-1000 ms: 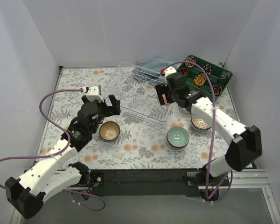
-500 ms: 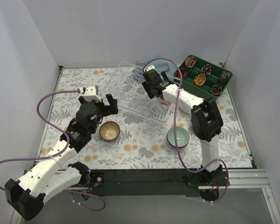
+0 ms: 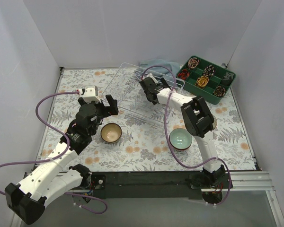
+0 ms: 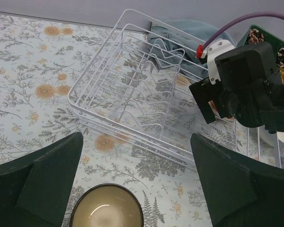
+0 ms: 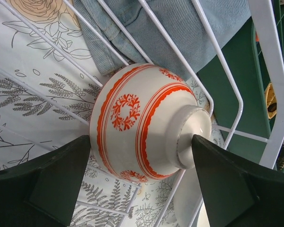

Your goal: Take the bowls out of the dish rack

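Note:
The white wire dish rack (image 3: pixel 128 92) stands at the table's middle back and also shows in the left wrist view (image 4: pixel 128 90). In the right wrist view a white bowl with red-orange pattern (image 5: pixel 142 120) lies on its side among the rack's wires (image 5: pixel 217 90). My right gripper (image 3: pixel 149 90) is open, and the bowl sits right at its spread fingertips (image 5: pixel 141 142). My left gripper (image 3: pixel 105 108) is open and empty above a brown bowl (image 3: pixel 111 133), which shows at the bottom of the left wrist view (image 4: pixel 106 210). A teal bowl (image 3: pixel 181 139) stands on the table.
A green compartmented tray (image 3: pixel 206 75) with small coiled items sits at the back right. A blue-grey cloth (image 3: pixel 156 64) lies behind the rack (image 5: pixel 180 23). Grey walls close in the table on three sides. The right arm (image 4: pixel 246 85) reaches over the rack's right end.
My right arm has come down into the rack's back right corner. My left gripper has stayed almost in place above the brown bowl.

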Robot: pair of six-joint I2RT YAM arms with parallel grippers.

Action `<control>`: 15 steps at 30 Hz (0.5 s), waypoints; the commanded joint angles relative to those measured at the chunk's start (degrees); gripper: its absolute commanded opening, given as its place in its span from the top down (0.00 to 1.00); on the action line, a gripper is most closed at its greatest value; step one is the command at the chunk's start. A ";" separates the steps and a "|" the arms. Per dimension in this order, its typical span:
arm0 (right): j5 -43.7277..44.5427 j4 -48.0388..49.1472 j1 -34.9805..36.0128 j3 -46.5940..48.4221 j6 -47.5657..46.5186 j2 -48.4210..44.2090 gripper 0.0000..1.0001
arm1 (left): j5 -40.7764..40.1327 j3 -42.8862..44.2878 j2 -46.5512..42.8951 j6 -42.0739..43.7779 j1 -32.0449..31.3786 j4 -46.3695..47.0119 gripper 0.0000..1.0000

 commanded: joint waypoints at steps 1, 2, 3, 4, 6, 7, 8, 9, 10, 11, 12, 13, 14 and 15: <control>4.58 1.07 0.36 2.07 -1.14 2.09 0.05 | -0.82 -0.66 -1.91 0.42 0.49 0.73 0.02; 4.84 1.07 0.36 1.81 -1.32 2.62 0.05 | -0.82 -0.75 -2.00 0.42 0.49 0.73 0.02; 5.46 1.07 0.36 1.64 -1.49 2.88 0.05 | -0.65 -0.75 -2.00 0.33 0.49 0.73 0.02; 5.72 1.07 0.36 1.55 -1.67 2.97 0.05 | -0.56 -0.75 -2.00 0.42 0.58 0.82 0.02; 6.60 1.07 0.45 1.20 -2.11 3.58 0.05 | -0.38 -0.66 -2.00 0.33 0.58 0.82 0.02; 7.13 1.07 0.71 1.11 -2.89 3.76 0.06 | -0.30 -0.75 -2.09 0.33 0.58 0.82 0.02; 8.26 1.07 0.80 1.02 -3.34 4.20 0.06 | -0.30 -0.75 -2.09 0.24 0.67 0.91 0.02; 8.97 1.07 0.98 1.11 -3.77 4.29 0.06 | -0.21 -0.75 -2.09 0.24 0.67 0.91 0.02; 9.50 0.99 1.33 1.02 -4.56 4.46 0.08 | -0.29 -0.66 -2.17 0.24 0.67 0.82 0.02; 10.46 0.98 1.59 1.11 -5.09 4.55 0.09 | -0.30 -0.75 -2.09 0.33 0.76 0.82 0.02; 10.82 0.98 2.03 1.19 -5.53 4.47 0.13 | -0.21 -0.66 -2.17 0.24 0.85 0.91 0.02; 11.35 0.98 2.21 1.20 -6.32 4.38 0.16 | -0.21 -0.66 -2.26 0.24 0.76 0.91 0.02; 11.96 0.98 2.47 1.28 -6.68 4.20 0.19 | -0.12 -0.75 -2.18 0.24 0.85 0.82 0.02; 12.14 1.07 2.82 1.37 -7.03 4.03 0.26 | -0.12 -0.66 -2.18 0.24 0.85 0.82 0.02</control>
